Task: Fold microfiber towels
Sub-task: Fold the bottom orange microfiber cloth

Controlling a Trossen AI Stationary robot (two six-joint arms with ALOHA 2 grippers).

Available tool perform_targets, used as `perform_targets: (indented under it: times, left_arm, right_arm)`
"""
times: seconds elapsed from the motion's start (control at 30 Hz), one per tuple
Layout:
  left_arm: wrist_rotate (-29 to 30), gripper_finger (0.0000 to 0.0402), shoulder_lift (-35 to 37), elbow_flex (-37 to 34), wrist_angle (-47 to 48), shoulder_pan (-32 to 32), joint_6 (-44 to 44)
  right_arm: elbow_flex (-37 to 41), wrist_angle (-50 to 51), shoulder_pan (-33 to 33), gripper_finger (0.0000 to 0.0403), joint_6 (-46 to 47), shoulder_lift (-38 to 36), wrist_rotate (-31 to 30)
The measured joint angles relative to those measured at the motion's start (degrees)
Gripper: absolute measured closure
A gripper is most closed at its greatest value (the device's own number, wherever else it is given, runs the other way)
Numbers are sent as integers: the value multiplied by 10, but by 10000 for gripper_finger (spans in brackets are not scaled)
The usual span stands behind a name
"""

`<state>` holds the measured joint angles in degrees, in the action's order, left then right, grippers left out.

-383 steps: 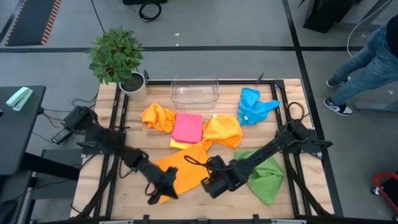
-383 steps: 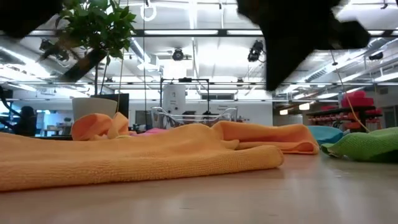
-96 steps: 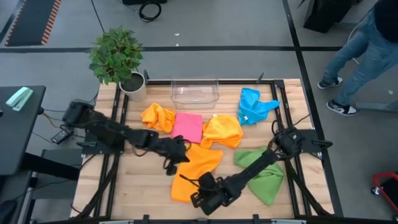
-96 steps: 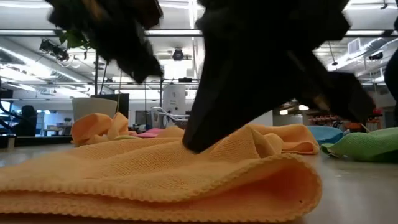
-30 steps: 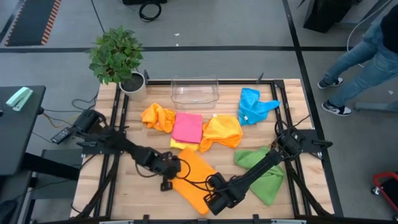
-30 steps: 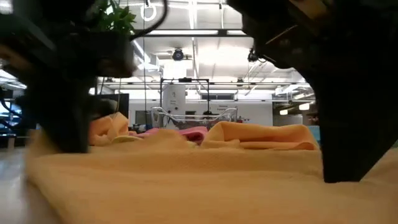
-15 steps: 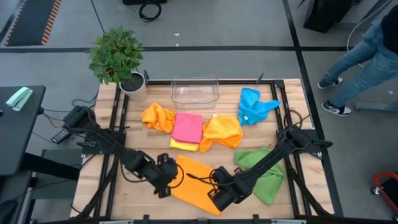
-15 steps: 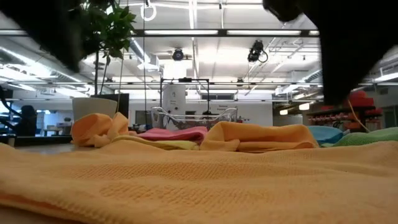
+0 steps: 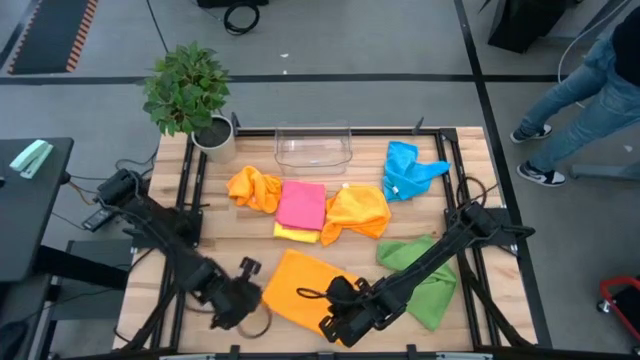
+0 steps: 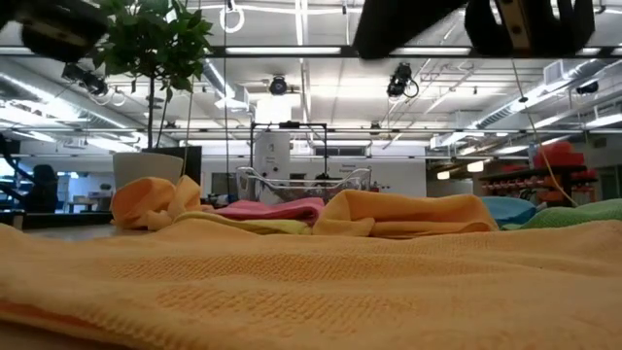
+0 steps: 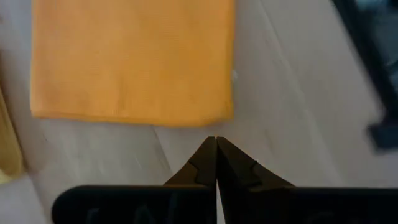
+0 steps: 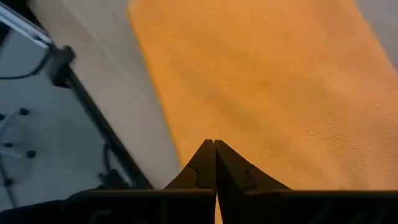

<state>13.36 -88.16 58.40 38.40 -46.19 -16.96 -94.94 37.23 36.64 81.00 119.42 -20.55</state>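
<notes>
Wooden table (image 9: 480,180) in open workshop

A wooden slatted table (image 9: 215,255) with a dark frame is seen from above. A folded orange towel (image 9: 300,288) is laid flat at its front. Behind it, a pink towel (image 9: 301,205) is spread over a yellow towel (image 9: 288,233), flanked by two crumpled orange towels (image 9: 253,187) (image 9: 359,211). A blue towel (image 9: 408,169) and a green towel (image 9: 425,276) are placed toward the right side. A clear plastic bin (image 9: 313,147) and a potted plant (image 9: 190,97) are set along the back edge.
</notes>
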Motion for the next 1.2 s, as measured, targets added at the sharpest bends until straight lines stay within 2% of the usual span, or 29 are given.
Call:
perform_targets:
  times: [0.07, 0.17, 0.3, 0.4, 0.53, 0.63, 0.77, 0.9, 1.07, 1.2]
  left_arm:
    - [39, 369, 0, -30, -33, -29, 15]
    - [63, 333, 0, -82, -113, -55, 31]
    - [82, 270, 0, -123, -221, -73, 33]
    - [120, 216, 0, -136, -282, -75, 33]
    - [143, 157, -15, -149, -314, -64, 28]
    - [144, 133, -43, -150, -314, -53, 6]
    - [141, 127, -74, -150, -315, -50, -19]
    - [140, 141, -74, -149, -318, -50, -22]
    - [146, 180, -70, -149, -313, -51, -24]
    - [162, 232, -68, -149, -310, -52, -30]
  right_arm:
    - [0, -1, 0, 400, 5, 10, -4]
    - [0, -4, 0, 400, 9, 15, -7]
    - [0, -2, -1, 400, 0, 18, -9]
    - [0, -1, -3, 400, -12, 17, -9]
    - [0, -1, -9, 400, -22, 17, -9]
    - [0, -1, -15, 400, -28, 17, -9]
    - [0, -1, -17, 400, -30, 17, -9]
    - [0, -1, -16, 400, -30, 17, -9]
    - [0, 0, -17, 400, -31, 17, -9]
    - [0, 2, -17, 400, -31, 17, -9]
